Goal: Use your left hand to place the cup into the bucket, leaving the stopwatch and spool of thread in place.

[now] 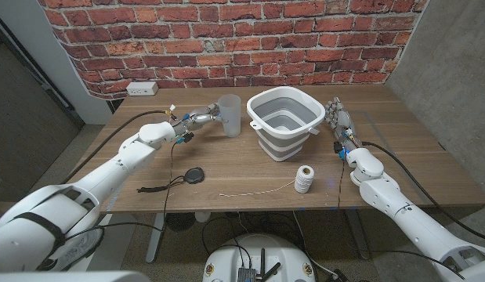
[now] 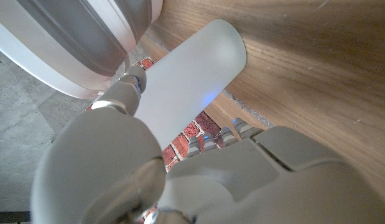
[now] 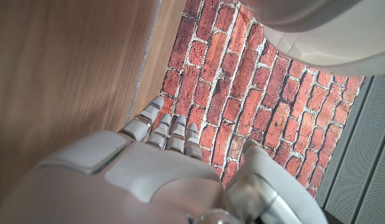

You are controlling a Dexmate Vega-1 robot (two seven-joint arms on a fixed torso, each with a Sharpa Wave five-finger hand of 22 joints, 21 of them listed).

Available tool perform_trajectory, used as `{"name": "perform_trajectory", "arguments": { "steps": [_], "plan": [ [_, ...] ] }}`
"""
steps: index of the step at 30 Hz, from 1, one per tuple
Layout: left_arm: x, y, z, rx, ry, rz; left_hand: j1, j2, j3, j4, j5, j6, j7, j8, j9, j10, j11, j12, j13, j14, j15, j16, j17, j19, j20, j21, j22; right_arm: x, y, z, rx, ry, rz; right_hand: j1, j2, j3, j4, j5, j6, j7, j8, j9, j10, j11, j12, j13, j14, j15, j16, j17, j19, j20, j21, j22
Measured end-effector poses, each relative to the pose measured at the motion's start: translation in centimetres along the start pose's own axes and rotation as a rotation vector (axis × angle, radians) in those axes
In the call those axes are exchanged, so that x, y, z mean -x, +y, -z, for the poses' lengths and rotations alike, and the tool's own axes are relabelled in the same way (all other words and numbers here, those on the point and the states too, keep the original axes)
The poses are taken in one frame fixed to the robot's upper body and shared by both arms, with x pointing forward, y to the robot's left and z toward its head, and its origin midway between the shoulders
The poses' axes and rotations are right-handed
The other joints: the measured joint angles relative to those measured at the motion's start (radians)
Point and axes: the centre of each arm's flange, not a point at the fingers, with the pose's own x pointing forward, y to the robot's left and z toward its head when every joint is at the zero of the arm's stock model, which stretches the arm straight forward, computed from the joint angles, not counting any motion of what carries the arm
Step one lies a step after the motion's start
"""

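while left hand [image 1: 201, 117] reaches for frosted cup [image 1: 229, 114] beside bucket [image 1: 284, 123], right hand [image 1: 337, 117] waits released; stopwatch [image 1: 194, 174], thread spool [image 1: 304, 179] on bench [image 1: 414, 157].

Even, fairly bright indoor light falls from above; the table [image 1: 250, 168] carries soft, short shadows, the bucket [image 1: 283, 124] casting its own toward 6 o'clock. The head view is sharp, with bowed edges at 9 and 3 o'clock. In the left wrist view the close hand [image 2: 180, 174] blurs and wood glares at 1 o'clock
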Motion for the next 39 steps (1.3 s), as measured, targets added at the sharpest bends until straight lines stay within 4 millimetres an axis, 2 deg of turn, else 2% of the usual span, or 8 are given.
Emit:
{"name": "perform_trajectory", "arguments": {
  "steps": [8, 15, 21, 24, 27, 32, 39],
  "plan": [
    [-0.9, -0.4, 0.1, 0.018, -0.01, 0.002, 0.009, -0.009, -0.011, -0.001, 0.0, 0.0, 0.0, 0.015, 0.0, -0.002, -0.006, 0.008, 0.0, 0.0, -0.011, 0.004, 0.0, 0.017, -0.017, 0.0, 0.0, 0.1, -0.1, 0.1, -0.002, -0.002, 0.002, 0.0, 0.0, 0.0, 0.0, 0.0, 0.0, 0.0, 0.0, 0.0, 0.0, 0.0, 0.0, 0.0, 0.0, 0.0, 0.0, -0.004, 0.0, 0.0, 0.0, 0.0],
    [-1.8, -0.7, 0.3, 0.034, -0.015, 0.01, 0.022, -0.004, -0.012, -0.001, 0.0, 0.0, 0.0, 0.022, 0.0, -0.002, -0.006, 0.016, 0.003, 0.015, -0.025, 0.004, 0.0, 0.034, -0.019, 0.0, 0.0, 0.3, -0.2, 0.1, -0.003, -0.005, 0.006, 0.0, 0.0, 0.0, 0.0, 0.0, 0.0, 0.0, 0.0, 0.0, 0.0, 0.0, 0.0, 0.0, 0.0, 0.0, 0.008, -0.005, 0.0, 0.0, 0.0, 0.0],
    [-2.5, -1.0, 0.5, 0.045, -0.018, 0.016, 0.034, -0.003, -0.018, -0.002, 0.0, 0.0, 0.0, 0.031, 0.0, -0.002, -0.006, 0.025, 0.003, 0.051, -0.025, 0.011, 0.0, 0.05, -0.025, 0.008, 0.0, 0.4, -0.3, 0.3, -0.005, -0.005, 0.009, 0.0, 0.0, 0.0, 0.0, 0.0, 0.0, 0.0, 0.0, 0.0, 0.0, 0.0, 0.0, 0.0, 0.0, 0.0, 0.008, -0.005, 0.0, 0.0, 0.0, 0.0],
    [-2.9, -1.2, 0.4, 0.047, -0.026, 0.026, 0.047, -0.005, -0.019, -0.003, 0.0, 0.0, 0.0, 0.042, 0.0, 0.009, -0.017, 0.029, 0.003, 0.078, -0.026, 0.011, 0.0, 0.064, -0.029, 0.008, 0.0, 0.6, -0.4, 0.3, -0.006, -0.005, 0.011, 0.0, 0.0, 0.003, -0.003, 0.0, 0.0, 0.0, 0.0, 0.0, 0.0, 0.0, 0.0, 0.0, 0.0, 0.0, 0.008, -0.005, 0.0, 0.0, 0.0, 0.0],
    [-3.3, -1.4, 0.6, 0.056, -0.024, 0.028, 0.064, -0.005, -0.027, -0.006, 0.0, 0.0, 0.0, 0.057, 0.0, 0.04, -0.026, 0.033, 0.003, 0.109, -0.025, 0.011, 0.0, 0.085, -0.039, 0.008, 0.0, 0.7, -0.5, 0.3, -0.007, -0.006, 0.015, 0.0, 0.0, 0.004, -0.004, 0.0, 0.0, 0.0, 0.0, 0.0, 0.0, 0.0, 0.0, 0.0, 0.0, 0.0, 0.008, -0.005, 0.0, 0.0, 0.0, 0.0],
    [-3.8, -1.6, 0.5, 0.057, -0.035, 0.036, 0.099, -0.012, -0.039, -0.005, 0.0, 0.003, -0.002, 0.082, 0.001, 0.103, -0.04, 0.044, 0.008, 0.172, -0.024, 0.018, 0.0, 0.126, -0.037, 0.008, 0.0, 1.0, -0.6, 0.3, -0.008, -0.006, 0.02, 0.0, 0.0, 0.004, -0.004, 0.0, 0.0, 0.0, 0.0, 0.0, 0.0, 0.0, 0.0, 0.0, 0.0, 0.0, 0.008, -0.004, 0.0, 0.0, 0.0, 0.0],
    [-4.0, -1.8, 0.5, 0.058, -0.045, 0.018, 0.168, -0.004, -0.069, -0.003, 0.0, 0.1, -0.007, 0.131, 0.007, 0.213, -0.072, 0.066, 0.021, 0.29, -0.027, 0.03, 0.005, 0.192, -0.04, 0.008, 0.0, 1.2, -0.8, 0.3, -0.01, -0.008, 0.025, -0.005, -0.005, 0.004, -0.004, 0.0, 0.004, -0.004, 0.0, 0.0, 0.0, 0.0, 0.0, 0.0, 0.0, 0.0, 0.008, -0.004, 0.0, 0.0, 0.0, 0.0]
  ]
}}
